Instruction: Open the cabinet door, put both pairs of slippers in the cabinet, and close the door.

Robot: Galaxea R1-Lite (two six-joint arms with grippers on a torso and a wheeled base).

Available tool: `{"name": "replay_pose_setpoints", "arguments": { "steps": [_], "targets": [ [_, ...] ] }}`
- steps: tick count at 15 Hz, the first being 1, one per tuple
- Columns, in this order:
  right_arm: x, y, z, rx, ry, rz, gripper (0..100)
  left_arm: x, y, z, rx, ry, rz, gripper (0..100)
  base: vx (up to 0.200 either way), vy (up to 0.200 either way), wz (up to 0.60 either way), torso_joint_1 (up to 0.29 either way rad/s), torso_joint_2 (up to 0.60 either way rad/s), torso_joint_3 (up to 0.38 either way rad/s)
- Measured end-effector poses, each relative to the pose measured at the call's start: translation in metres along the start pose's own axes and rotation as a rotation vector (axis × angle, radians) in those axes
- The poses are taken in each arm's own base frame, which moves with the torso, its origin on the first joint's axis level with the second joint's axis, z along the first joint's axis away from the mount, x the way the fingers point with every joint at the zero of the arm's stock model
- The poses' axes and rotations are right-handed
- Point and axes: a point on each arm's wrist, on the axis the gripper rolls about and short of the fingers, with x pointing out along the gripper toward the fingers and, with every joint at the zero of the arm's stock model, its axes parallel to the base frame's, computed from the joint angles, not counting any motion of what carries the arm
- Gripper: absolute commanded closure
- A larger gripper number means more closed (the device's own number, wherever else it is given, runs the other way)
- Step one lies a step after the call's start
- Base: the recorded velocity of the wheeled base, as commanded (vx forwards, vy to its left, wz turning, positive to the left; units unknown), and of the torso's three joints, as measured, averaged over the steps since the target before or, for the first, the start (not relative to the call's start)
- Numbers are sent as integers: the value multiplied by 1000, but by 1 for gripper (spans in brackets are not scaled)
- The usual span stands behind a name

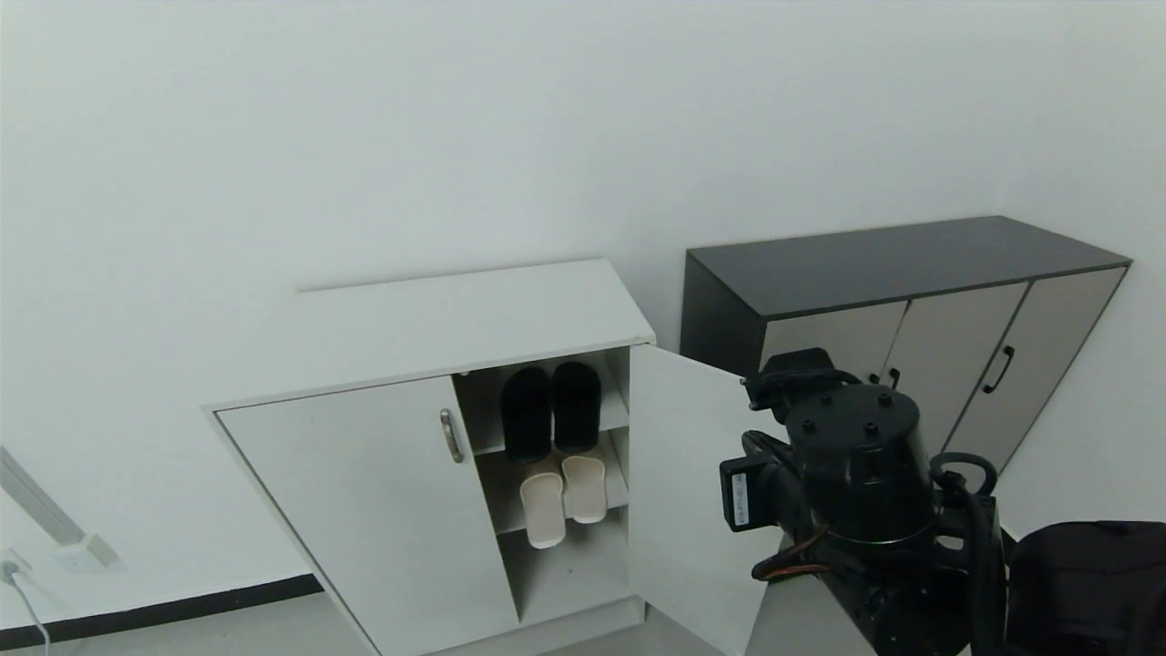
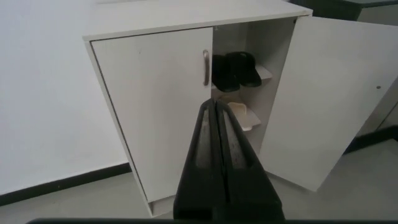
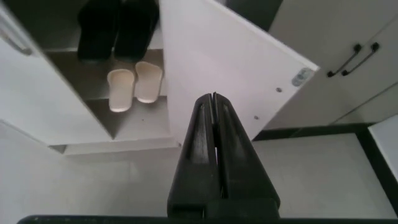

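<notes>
The white cabinet (image 1: pixel 437 319) stands against the wall with its right door (image 1: pixel 688 492) swung open and its left door (image 1: pixel 364 501) closed. A black pair of slippers (image 1: pixel 551 410) lies on the upper shelf and a cream pair (image 1: pixel 565 492) on the shelf below. My right arm is in front of the open door's outer edge. In the right wrist view my right gripper (image 3: pixel 214 102) is shut and empty, close to the open door (image 3: pixel 230 68). My left gripper (image 2: pixel 216 106) is shut and empty, facing the cabinet opening from a distance, with both pairs (image 2: pixel 236 70) (image 2: pixel 244 116) beyond it.
A dark cabinet (image 1: pixel 902 264) with grey doors stands to the right of the white one, just behind the open door. A wall socket with a cable (image 1: pixel 14 574) sits low at the left. Bare floor (image 1: pixel 228 633) lies in front of the cabinets.
</notes>
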Motion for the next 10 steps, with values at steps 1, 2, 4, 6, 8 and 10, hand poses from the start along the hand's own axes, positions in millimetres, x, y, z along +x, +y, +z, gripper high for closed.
{"name": "replay_pose_setpoints", "arguments": {
  "steps": [1,2,4,6,8,10],
  "targets": [
    [1,-1,0,0,2,-5,100,0,0,0,0,0,-1,100,-200,0,0,2,-2,-2],
    [3,-2,0,0,3,-9,100,0,0,0,0,0,-2,100,-200,0,0,2,-2,2],
    [6,-4,0,1,5,-20,100,0,0,0,0,-1,-1,100,-200,0,0,10,5,2],
    [11,-6,1,7,6,-23,100,0,0,0,0,1,-2,100,-200,0,0,12,5,-2],
    [20,-8,7,22,3,-25,100,0,0,0,0,0,0,100,0,0,0,0,0,0],
    [39,-18,23,55,-10,-72,100,0,0,0,0,0,-1,100,0,0,0,0,0,0]
  ]
}}
